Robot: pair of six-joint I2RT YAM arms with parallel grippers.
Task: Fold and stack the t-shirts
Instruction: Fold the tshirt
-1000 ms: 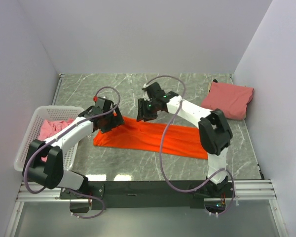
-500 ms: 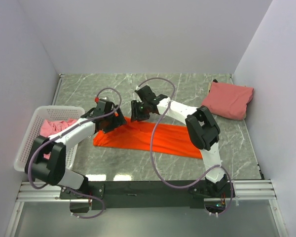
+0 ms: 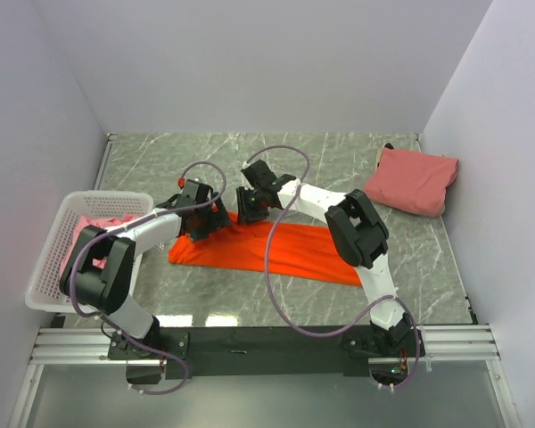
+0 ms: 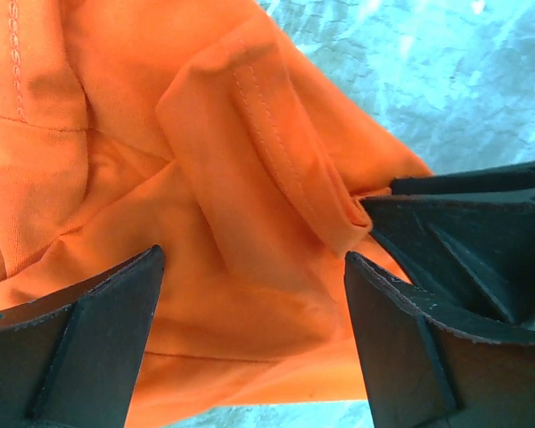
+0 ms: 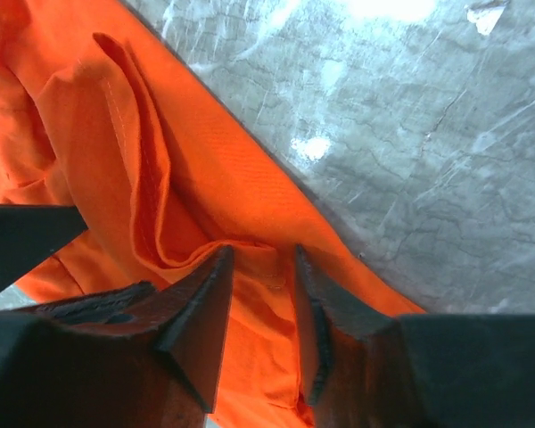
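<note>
Marble tabletop (image 3: 339, 156); right gripper (image 3: 247, 212) hides orange t-shirt (image 3: 312, 254) edge.

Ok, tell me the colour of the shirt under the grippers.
Plain bright orange; the shirt shows best in the left wrist view.

Overhead view of a grey marble table (image 3: 339, 160). An orange t-shirt (image 3: 294, 250), folded into a long strip, lies mid-table. The left gripper (image 3: 207, 225) and right gripper (image 3: 248, 209) meet its far edge, near each other. A pink t-shirt (image 3: 94, 230) sits in a white basket (image 3: 49, 259) on the left. A folded salmon-pink t-shirt (image 3: 415, 181) lies far right.

White perforated basket (image 3: 46, 259) at left, grey marble tabletop (image 3: 339, 160)
</note>
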